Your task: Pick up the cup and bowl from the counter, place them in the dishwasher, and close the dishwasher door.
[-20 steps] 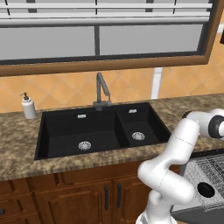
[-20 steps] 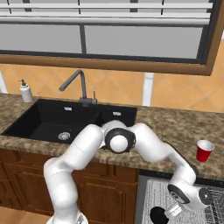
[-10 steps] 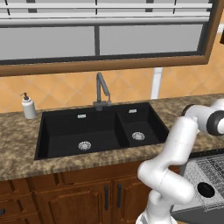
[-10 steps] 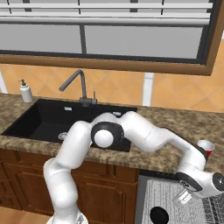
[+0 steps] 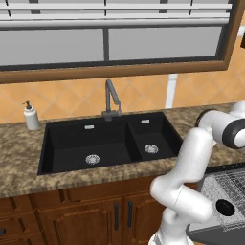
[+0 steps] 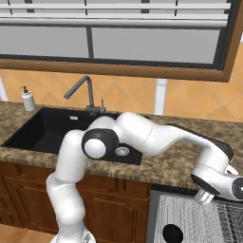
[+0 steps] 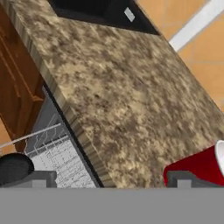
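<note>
Cup (image 7: 199,166) now beside the open tool (image 7: 109,178), bowl (image 6: 172,233) already racked.

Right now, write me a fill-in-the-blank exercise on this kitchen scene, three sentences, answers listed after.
1. The cup standing on the granite counter is coloured ____.
2. The round dark bowl already lies in the wire rack of the open ____.
3. The soap dispenser stands on the counter to the ____ of the black double sink in both base views.

Missing words: red; dishwasher; left
</note>
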